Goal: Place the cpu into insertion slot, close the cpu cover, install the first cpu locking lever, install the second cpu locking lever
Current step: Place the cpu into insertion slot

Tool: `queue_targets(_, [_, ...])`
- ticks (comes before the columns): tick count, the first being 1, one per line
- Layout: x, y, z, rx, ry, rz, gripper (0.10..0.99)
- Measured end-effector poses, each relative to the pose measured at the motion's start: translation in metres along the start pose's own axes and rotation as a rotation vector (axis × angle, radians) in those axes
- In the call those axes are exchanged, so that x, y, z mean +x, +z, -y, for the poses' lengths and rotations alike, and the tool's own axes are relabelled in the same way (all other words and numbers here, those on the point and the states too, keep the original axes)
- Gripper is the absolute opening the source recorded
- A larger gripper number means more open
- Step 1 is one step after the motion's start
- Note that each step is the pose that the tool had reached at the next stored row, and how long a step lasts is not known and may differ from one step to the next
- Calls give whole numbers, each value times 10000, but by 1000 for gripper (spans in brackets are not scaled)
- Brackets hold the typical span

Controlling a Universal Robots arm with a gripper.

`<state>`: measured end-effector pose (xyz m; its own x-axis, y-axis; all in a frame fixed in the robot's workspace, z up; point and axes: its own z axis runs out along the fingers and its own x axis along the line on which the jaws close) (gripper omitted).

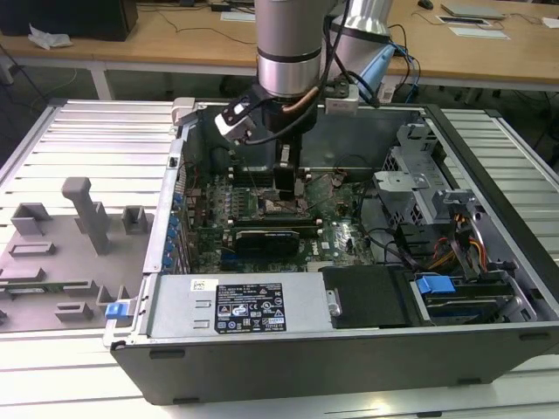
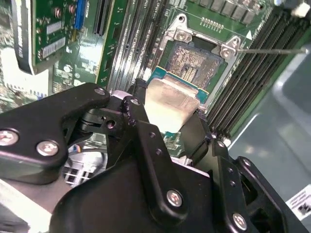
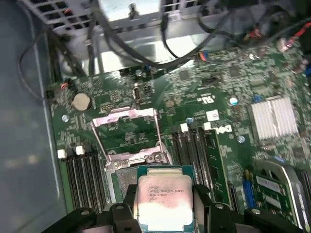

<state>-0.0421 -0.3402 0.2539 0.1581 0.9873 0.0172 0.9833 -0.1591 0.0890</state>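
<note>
Gripper [image 1: 284, 185] hangs off the arm [image 1: 288, 44] inside the open PC case [image 1: 349, 353], over the mid of the motherboard [image 1: 342, 234]. In both wrist views its black fingers [image 3: 127, 198] are closed partway and pinch the cpu [image 3: 163, 201] by two opposite edges, w/ the silver-grey printed top facing the cam. The slot [image 2: 192, 65] lies right ahead of the fingertips, w/ its grey pin field bare. In the second wrist view the cpu overlaps the slot's near edge but isn't seated; can't tell if it touches the rim. The cover [image 3: 121, 116] is swung open on the far side of the slot from the gripper, its square window showing green board through it. Two thin rods run along the cover's sides in the first wrist view. One lever [image 2: 272, 50], a thin wire, sticks out sideways across the black memory slots [image 2: 243, 87] next to the slot. Exterior view: a grey fixture tray [image 1: 79, 218] sits on the table at the exterior view's left of the case, w/ a wooden desk [image 1: 175, 44] behind.
</note>
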Motion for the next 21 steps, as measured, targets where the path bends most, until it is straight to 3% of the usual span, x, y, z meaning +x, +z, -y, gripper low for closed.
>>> queue_targets(3, [1,75,15,17,-939,-84,537])
queue_targets(10, [51,178,85,30,-1739,-155,537])
queue_targets(16, [107,314,110,67,-1738,-151,537])
queue_targets(21, [126,379,119,82,-1680,-147,537])
